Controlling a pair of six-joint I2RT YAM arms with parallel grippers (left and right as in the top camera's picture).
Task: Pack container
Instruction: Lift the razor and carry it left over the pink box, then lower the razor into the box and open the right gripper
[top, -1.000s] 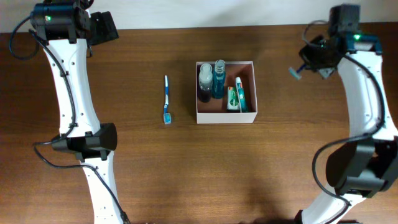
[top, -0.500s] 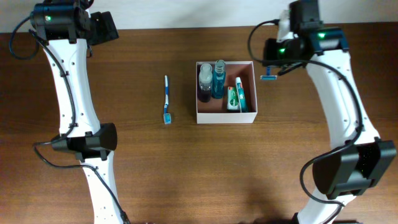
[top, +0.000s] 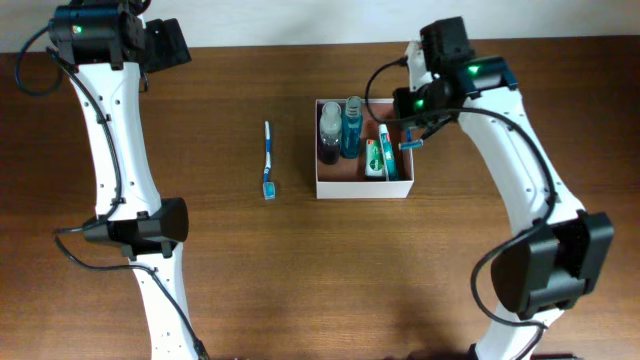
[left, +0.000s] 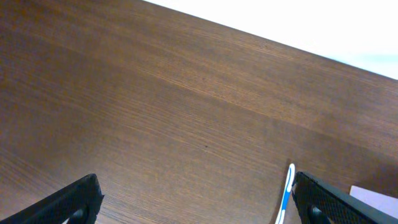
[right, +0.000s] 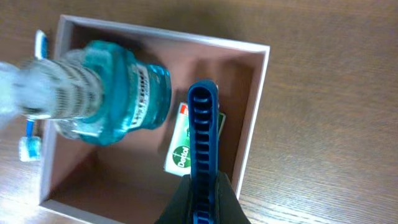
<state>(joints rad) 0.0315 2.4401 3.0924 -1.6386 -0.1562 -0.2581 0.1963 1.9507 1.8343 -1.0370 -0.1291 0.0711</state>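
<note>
Soft, even light covers the dark brown wooden surface (top: 300, 270), with only faint shadows. In the left wrist view a pale band (left: 311, 18) along the top is washed out. In the right wrist view the teal transparent bottle (right: 124, 93) blurs toward its clear cap, while the blue ridged plastic piece (right: 202, 137) is sharp.
</note>
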